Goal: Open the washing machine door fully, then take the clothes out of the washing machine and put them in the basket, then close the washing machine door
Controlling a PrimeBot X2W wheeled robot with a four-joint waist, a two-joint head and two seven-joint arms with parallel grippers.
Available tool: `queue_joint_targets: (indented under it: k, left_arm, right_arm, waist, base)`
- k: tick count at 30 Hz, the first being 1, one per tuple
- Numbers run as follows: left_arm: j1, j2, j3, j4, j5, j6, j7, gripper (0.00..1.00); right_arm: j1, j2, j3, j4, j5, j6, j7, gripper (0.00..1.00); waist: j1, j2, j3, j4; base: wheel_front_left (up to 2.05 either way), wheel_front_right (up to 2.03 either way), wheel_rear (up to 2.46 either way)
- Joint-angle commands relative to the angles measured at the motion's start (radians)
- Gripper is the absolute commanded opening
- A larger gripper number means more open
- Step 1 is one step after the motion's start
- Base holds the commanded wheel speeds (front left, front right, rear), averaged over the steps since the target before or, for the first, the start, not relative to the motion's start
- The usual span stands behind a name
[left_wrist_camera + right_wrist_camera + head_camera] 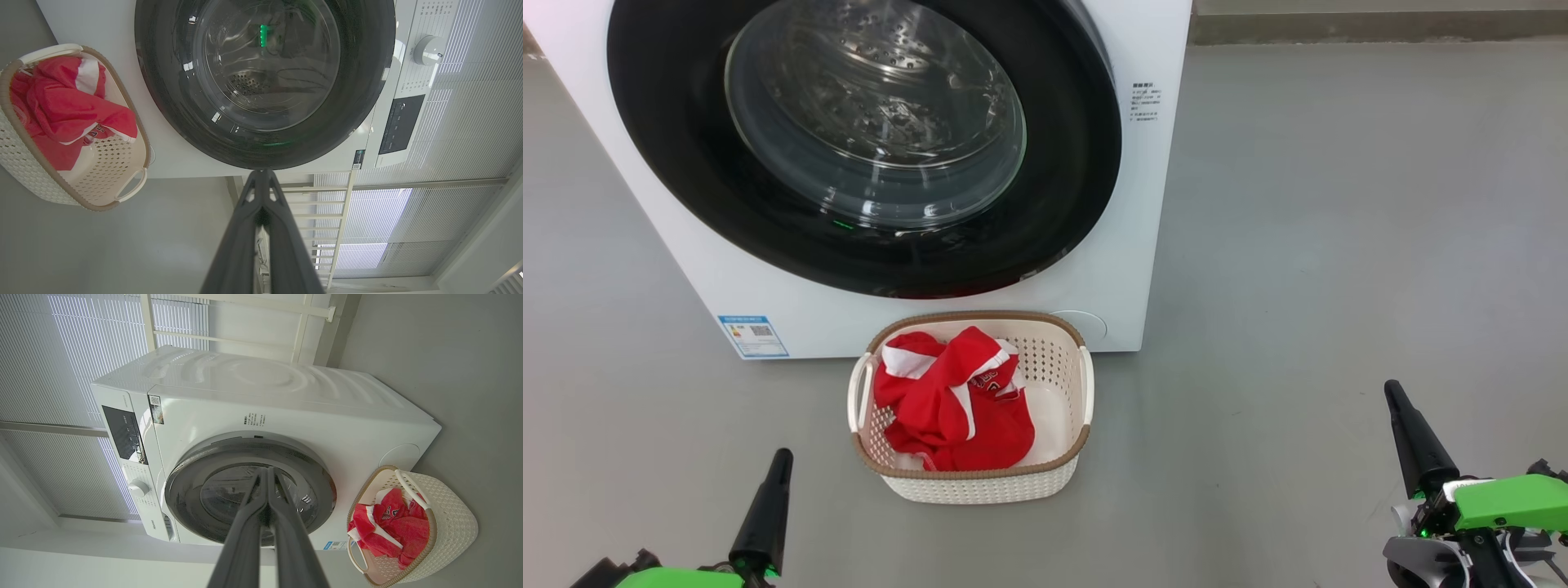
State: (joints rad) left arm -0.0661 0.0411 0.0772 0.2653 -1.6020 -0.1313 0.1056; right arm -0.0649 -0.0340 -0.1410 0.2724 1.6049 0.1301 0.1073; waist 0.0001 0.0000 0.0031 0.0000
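Task judged done: washing machine door (874,114) shut, clothes (952,400) in basket (980,487) at its 6 o'clock; left gripper (781,457), right gripper (1393,392) clenched empty; no move required.

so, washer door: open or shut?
Shut. The washing machine door lies flat against the front of the washing machine in all three views, with no gap showing round its black rim.

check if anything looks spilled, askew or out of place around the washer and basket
Nothing stands out. The washing machine door looks shut, the basket stands upright on the floor before it, and the clothes lie inside the basket.
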Motion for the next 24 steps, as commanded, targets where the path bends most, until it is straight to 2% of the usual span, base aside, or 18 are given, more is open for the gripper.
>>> queue_joint_targets:
  k: [1,24]
  left_arm:
    - [-0.042,0.010,0.037,-0.020,-0.006,0.001,0.008,0.00]
    - [-0.042,0.010,0.037,-0.020,-0.006,0.001,0.008,0.00]
  right_arm:
    - [-0.043,-0.016,0.027,-0.028,0.003,0.001,0.006,0.00]
    - [-0.043,-0.016,0.027,-0.028,0.003,0.001,0.006,0.00]
  waist:
    - [0.0000,0.0000,0.000,0.000]
    - [-0.0001,0.0000,0.000,0.000]
  base:
    - [0.00,0.00,0.00]
    - [0.00,0.00,0.00]
